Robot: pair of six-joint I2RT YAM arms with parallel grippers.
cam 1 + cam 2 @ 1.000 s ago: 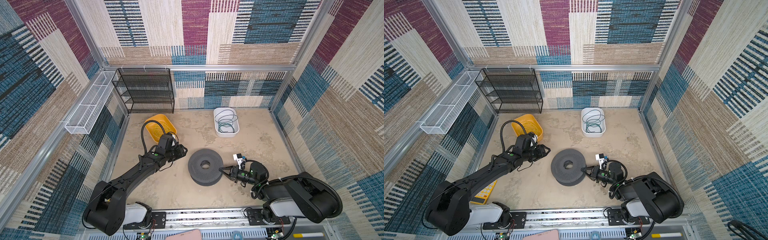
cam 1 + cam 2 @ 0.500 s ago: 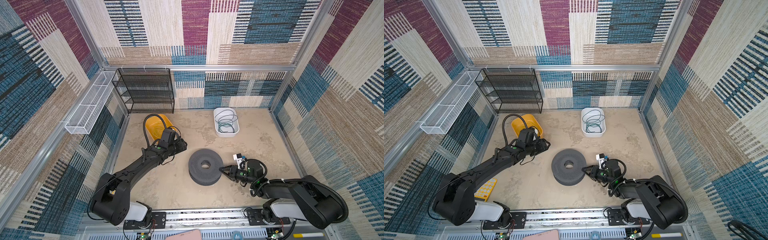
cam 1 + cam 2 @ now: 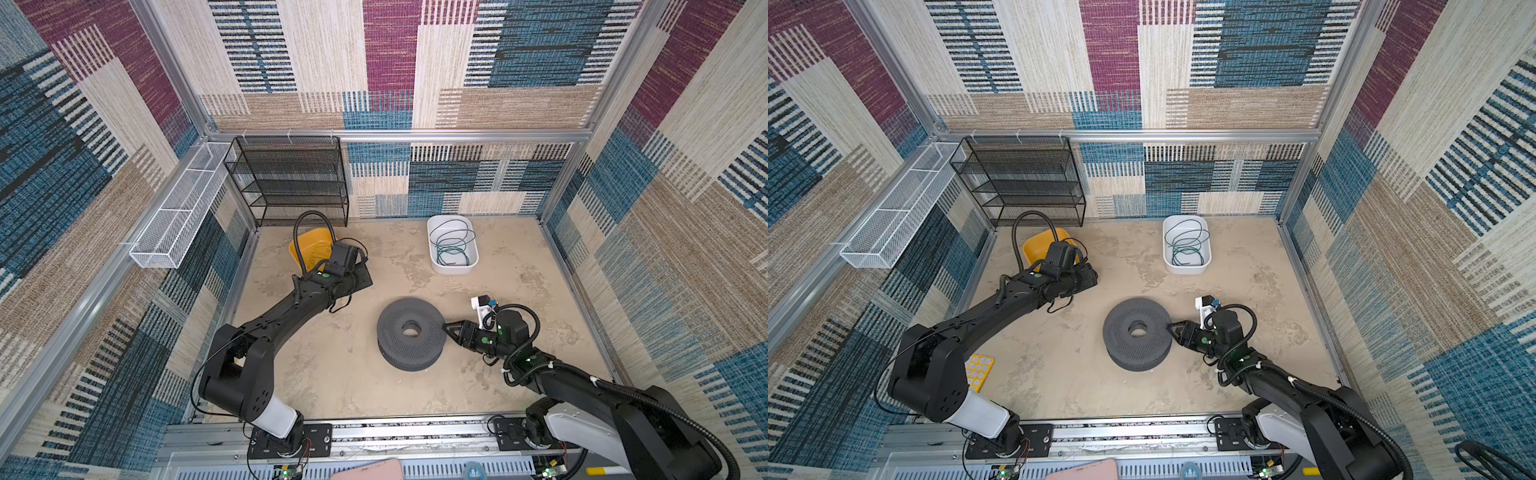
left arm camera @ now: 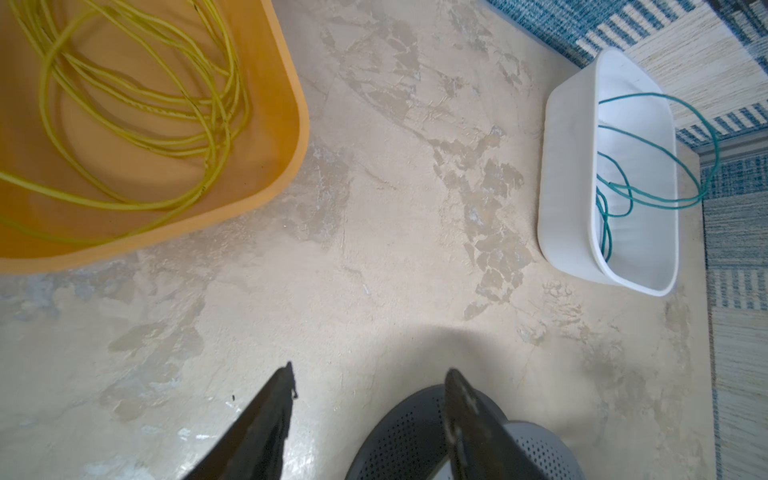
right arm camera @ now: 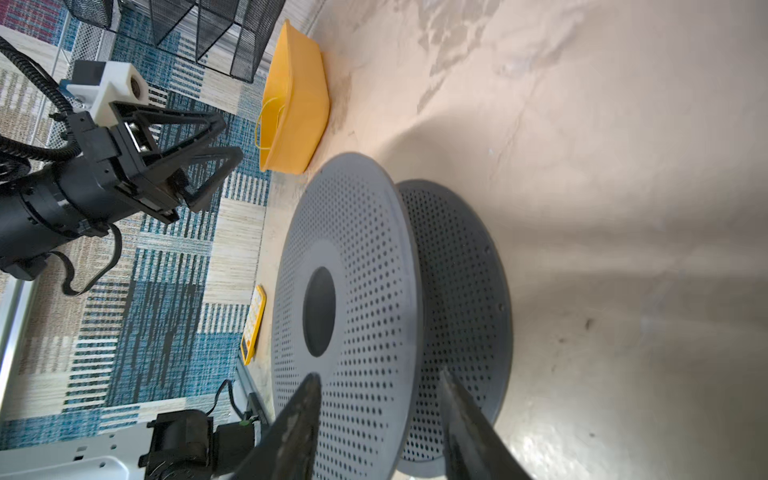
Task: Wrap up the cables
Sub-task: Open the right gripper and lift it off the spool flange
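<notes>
Here, two tubs sit on the floor: one white tub holding the cables, a single loose teal coil with one loop spilling over its rim, and one yellow tub holding one coil of yellow wire. One grey perforated spool lies flat between two grippers. The left gripper hangs spread and empty above the floor. The right gripper straddles the spool's upper flange edge, jaws apart, gripping nothing.

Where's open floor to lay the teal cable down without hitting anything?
Bare floor lies between the yellow bin and white bin, and between the spool and the front rail. Crowded: the right gripper straddles the spool's rim, and the left gripper hangs near the yellow bin.
</notes>
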